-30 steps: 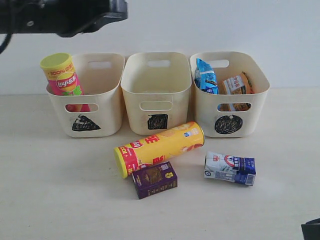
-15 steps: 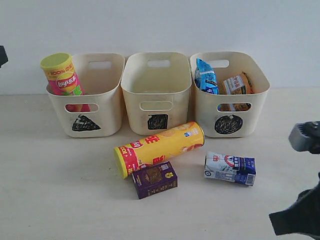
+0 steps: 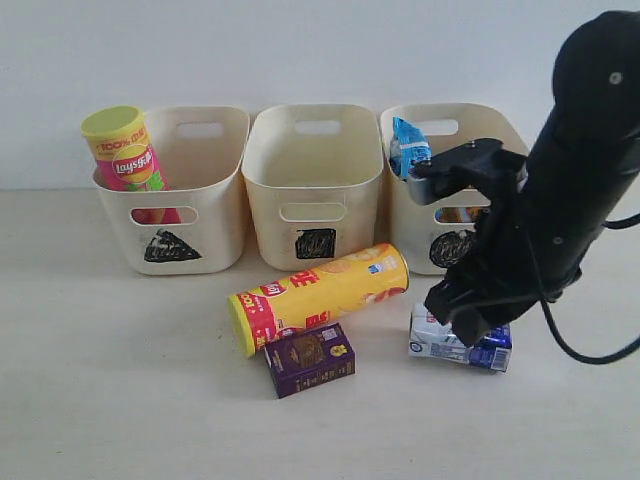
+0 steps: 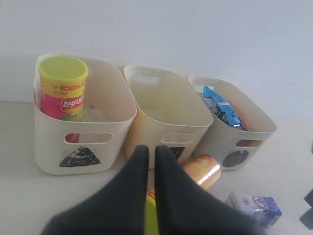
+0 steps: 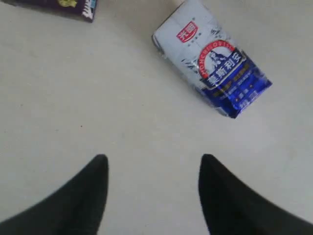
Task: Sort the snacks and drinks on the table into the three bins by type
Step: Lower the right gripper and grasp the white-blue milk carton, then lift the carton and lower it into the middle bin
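Snacks lie in the bins and on the table (image 3: 120, 380): two Lay's tubes, one box, one carton, two packets. In the triangle bin (image 3: 215, 215), first of three, the pink tube (image 3: 125, 150) stands lid up, slightly tilted. Before the square bin (image 3: 315, 185) the yellow tube (image 3: 318, 295) lies slanted, lid near-left, base far-right, with the purple box (image 3: 310, 359) just in front. The white-and-blue carton (image 3: 425, 340) lies crosswise under the right arm. The blue packet (image 3: 408, 148) stands in the circle bin (image 3: 415, 225). The left gripper (image 4: 150, 156) is pinched together, empty. The right gripper (image 5: 154, 159) is spread, empty, near the carton.
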Controlling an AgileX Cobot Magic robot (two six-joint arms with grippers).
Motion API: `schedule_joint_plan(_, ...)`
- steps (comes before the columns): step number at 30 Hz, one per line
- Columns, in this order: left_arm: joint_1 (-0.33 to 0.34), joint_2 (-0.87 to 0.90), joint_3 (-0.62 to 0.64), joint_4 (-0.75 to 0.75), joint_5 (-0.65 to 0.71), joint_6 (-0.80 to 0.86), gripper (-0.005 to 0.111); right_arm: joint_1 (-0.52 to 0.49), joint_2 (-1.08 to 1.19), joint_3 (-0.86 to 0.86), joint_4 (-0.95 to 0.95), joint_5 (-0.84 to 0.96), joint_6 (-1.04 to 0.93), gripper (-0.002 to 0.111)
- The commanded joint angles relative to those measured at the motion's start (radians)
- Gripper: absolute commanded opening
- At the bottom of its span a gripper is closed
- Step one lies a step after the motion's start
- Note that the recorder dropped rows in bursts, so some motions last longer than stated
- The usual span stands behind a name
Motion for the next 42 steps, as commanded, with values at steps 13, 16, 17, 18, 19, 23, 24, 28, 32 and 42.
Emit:
schedule_joint_plan(13,0.003,-0.243,0.209,0.004,0.053,-0.05,0.004,-0.042,0.37,-0.121,-0.128,-0.151,-0.257,0.072)
schedule_joint_plan(16,0.003,-0.243,0.209,0.03,0.074,-0.05,0.004,-0.042,0.401,-0.121,-0.171,-0.193,-0.254,0.071)
schedule_joint_plan(17,0.003,-0.243,0.209,0.03,0.074,-0.05,0.004,-0.042,0.408,-0.121,-0.175,-0.206,-0.254,0.071)
schedule_joint_plan(18,0.003,-0.243,0.209,0.03,0.074,-0.05,0.004,-0.042,0.414,-0.121,-0.175,-0.218,-0.254,0.071)
schedule_joint_plan(19,0.003,-0.243,0.209,0.03,0.074,-0.05,0.004,-0.042,0.421,-0.121,-0.177,-0.226,-0.254,0.071)
schedule_joint_plan(23,0.003,-0.243,0.209,0.03,0.074,-0.05,0.004,-0.042,0.441,-0.121,-0.194,-0.251,-0.254,0.071)
schedule_joint_plan(24,0.003,-0.243,0.209,0.03,0.074,-0.05,0.004,-0.042,0.446,-0.121,-0.194,-0.253,-0.254,0.071)
schedule_joint_plan(28,0.003,-0.243,0.209,0.053,0.074,-0.05,0.004,-0.042,0.453,-0.121,-0.192,-0.262,-0.241,0.071)
schedule_joint_plan(32,0.003,-0.243,0.209,0.053,0.074,-0.05,0.004,-0.042,0.446,-0.121,-0.192,-0.26,-0.222,0.062)
schedule_joint_plan(42,0.003,-0.243,0.213,0.098,0.066,-0.05,0.004,-0.039,0.351,-0.121,-0.166,-0.208,-0.17,0.0)
